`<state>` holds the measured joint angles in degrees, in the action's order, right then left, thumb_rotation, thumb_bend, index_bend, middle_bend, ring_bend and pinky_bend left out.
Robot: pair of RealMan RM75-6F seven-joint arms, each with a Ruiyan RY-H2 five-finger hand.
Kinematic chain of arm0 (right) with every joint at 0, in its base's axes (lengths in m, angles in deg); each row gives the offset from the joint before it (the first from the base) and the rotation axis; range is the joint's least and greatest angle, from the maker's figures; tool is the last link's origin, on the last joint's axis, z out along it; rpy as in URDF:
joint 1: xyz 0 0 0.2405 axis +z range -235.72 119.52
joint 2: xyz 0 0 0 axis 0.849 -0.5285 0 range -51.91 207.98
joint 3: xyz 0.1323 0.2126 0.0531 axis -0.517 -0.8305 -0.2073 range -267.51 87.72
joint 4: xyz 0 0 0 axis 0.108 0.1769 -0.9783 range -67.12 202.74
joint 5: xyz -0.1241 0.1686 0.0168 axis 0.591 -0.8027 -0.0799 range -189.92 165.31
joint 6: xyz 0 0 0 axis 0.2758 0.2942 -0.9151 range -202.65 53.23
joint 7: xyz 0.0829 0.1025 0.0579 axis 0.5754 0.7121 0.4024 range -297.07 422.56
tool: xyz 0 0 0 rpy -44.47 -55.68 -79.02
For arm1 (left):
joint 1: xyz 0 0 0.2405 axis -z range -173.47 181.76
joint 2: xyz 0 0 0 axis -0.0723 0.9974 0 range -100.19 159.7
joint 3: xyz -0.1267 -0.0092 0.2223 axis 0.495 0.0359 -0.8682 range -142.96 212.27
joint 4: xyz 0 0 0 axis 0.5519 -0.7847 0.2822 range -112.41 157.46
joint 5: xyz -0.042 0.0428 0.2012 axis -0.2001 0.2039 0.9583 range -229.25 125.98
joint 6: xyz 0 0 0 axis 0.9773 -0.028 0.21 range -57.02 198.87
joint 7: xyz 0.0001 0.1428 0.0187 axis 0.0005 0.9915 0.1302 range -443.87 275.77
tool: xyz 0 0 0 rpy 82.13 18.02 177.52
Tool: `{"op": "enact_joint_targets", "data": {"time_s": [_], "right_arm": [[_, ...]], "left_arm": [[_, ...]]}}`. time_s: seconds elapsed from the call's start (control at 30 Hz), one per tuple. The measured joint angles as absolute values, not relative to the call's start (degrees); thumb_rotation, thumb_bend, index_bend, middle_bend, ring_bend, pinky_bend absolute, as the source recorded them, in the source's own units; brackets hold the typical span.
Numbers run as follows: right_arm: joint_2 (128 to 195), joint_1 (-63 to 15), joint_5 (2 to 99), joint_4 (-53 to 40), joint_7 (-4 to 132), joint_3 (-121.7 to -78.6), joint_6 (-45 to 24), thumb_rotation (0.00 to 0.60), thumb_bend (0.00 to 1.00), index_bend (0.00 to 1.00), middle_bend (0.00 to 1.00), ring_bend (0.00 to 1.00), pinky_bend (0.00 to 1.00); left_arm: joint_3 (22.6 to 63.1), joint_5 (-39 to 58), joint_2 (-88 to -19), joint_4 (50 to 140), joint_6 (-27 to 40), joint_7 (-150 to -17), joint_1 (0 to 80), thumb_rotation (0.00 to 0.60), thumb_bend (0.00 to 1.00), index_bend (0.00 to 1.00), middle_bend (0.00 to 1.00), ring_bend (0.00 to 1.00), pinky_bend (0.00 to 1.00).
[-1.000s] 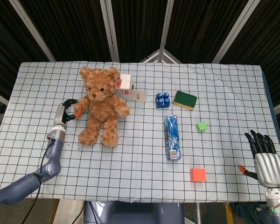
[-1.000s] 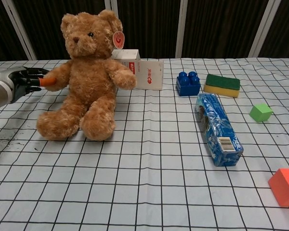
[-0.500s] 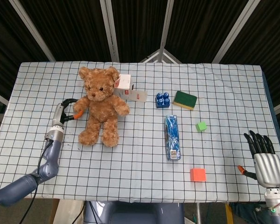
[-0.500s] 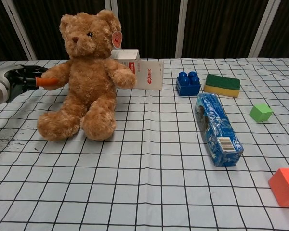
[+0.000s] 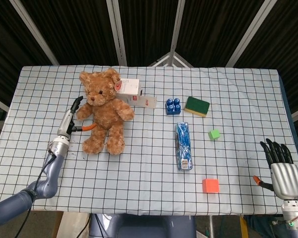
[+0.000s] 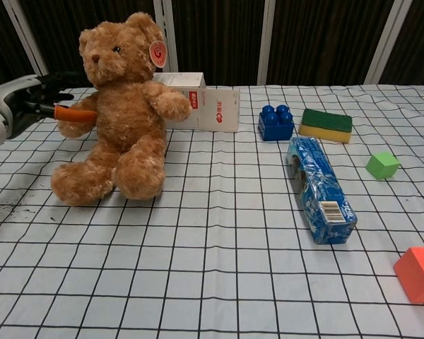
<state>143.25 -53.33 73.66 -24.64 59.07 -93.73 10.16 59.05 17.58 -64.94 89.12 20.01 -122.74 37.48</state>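
Brown plush bear [image 5: 104, 111] seated upright at the left of the checked table [image 5: 238, 94], its back just beside a white carton [image 5: 131, 89]. The left hand [image 5: 71, 119] is open, letting go of the bear's near arm, its orange-tipped thumb under the arm and its fingers [image 5: 77, 103] pointing up clear of it. The right hand [image 5: 283, 171] is held above the table just inside its right edge, fingers straight and apart, holding nothing. A blue brick [image 5: 173, 105], sponge [image 5: 196, 105], blue packet [image 5: 183, 146], green cube [image 5: 214, 134] and orange cube [image 5: 210, 185] lie well apart from the bear.
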Motion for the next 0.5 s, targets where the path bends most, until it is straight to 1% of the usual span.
{"op": "enact_joint_targets", "data": {"time_s": [0.1,0.13,0.2,0.27,0.3,0.37,0.43,0.5], "right_arm": [[143.08,-53.47,73.8,-24.69,59.49,-93.71,10.44,0.6,0.15,0.0,0.0,0.0,0.0],[143.02,-53.53,73.92,-24.73,59.63,-93.68,10.55,0.6,0.15,0.0,0.0,0.0,0.0],[142.88,-53.68,74.39,-24.86,59.97,-93.56,10.95,0.6,0.15,0.0,0.0,0.0,0.0],[142.76,-53.84,74.83,-25.0,60.22,-93.41,11.31,0.6,0.15,0.0,0.0,0.0,0.0],[142.68,-53.9,75.01,-25.11,60.37,-93.33,11.42,0.6,0.15,0.0,0.0,0.0,0.0],[142.58,-53.97,75.15,-25.23,60.47,-93.24,11.48,0.6,0.15,0.0,0.0,0.0,0.0],[142.51,-53.94,75.35,-25.28,60.6,-93.18,11.45,0.6,0.15,0.0,0.0,0.0,0.0],[142.46,-53.98,75.55,-25.31,60.66,-93.08,11.51,0.6,0.15,0.0,0.0,0.0,0.0]], "left_arm": [[56.89,24.13,-62.33,93.26,12.58,-125.81,34.24,0.6,0.17,0.02,0.0,0.0,0.0],[56.44,25.36,-61.78,94.0,10.97,-126.39,33.51,0.6,0.17,0.05,0.01,0.0,0.0],[54.73,29.37,-59.57,96.41,4.82,-128.17,30.56,0.6,0.17,0.1,0.03,0.0,0.0],[52.81,32.13,-56.78,98.51,-1.71,-129.35,26.99,0.6,0.2,0.15,0.09,0.0,0.0],[51.94,33.09,-55.35,99.31,-4.44,-129.47,25.27,0.6,0.21,0.17,0.1,0.0,0.0],[50.3,34.52,-52.16,100.65,-10.19,-128.6,21.04,0.6,0.25,0.23,0.13,0.0,0.0],[49.37,34.64,-50.25,101.05,-13.57,-126.11,17.94,0.6,0.29,0.27,0.14,0.0,0.0],[48.52,33.99,-48.68,101.35,-15.35,-121.75,15.75,0.6,0.31,0.28,0.15,0.0,0.0]]}}
